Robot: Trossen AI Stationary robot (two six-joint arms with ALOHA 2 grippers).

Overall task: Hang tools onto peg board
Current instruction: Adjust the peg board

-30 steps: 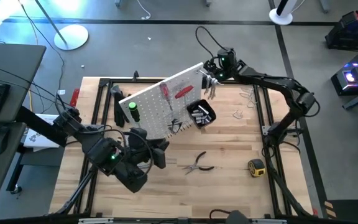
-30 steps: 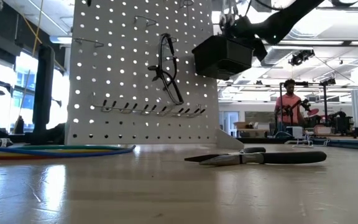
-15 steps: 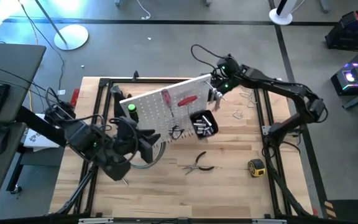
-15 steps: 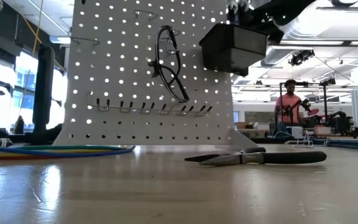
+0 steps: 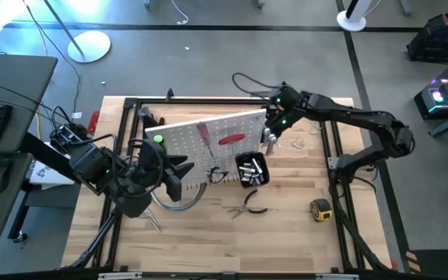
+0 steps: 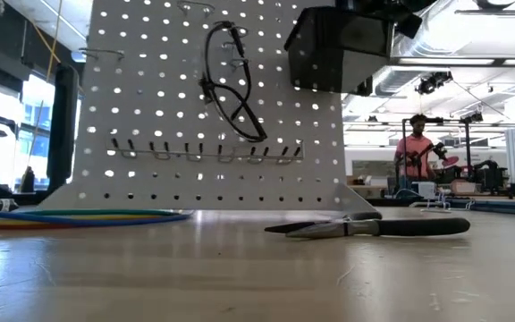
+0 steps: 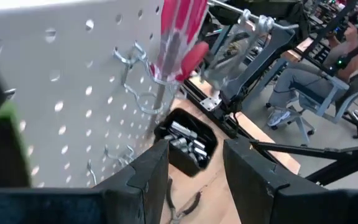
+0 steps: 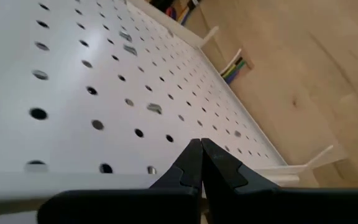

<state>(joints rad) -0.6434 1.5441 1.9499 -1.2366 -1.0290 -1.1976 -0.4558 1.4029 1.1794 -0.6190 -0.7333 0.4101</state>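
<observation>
Wooden tabletop (image 5: 286, 233), ringed by a black frame (image 5: 335, 148), carries your half-finished job: the peg board (image 5: 208, 144) stands near the centre with several tools already hung. You can see a red-handled screwdriver (image 5: 204, 132), a second red-handled tool (image 5: 232, 140) and a green-handled one (image 5: 158, 141) on its face, and black-handled scissors (image 6: 231, 85) dangling from a hook in the low view. Still waiting on the table are the pliers (image 5: 249, 205), the yellow tape measure (image 5: 320, 208) and a few metal clamps (image 5: 298, 141) beyond the board's right end. Your small black bin (image 5: 251, 169), fixed to the board, holds a cluster of small silvery metal pieces. Your right gripper (image 5: 269, 131) sits at the board's right edge with its jaws closed together, empty as far as the wrist view shows. Your left gripper (image 5: 179, 168) hovers at the board's left end, fingers parted and holding nothing.
</observation>
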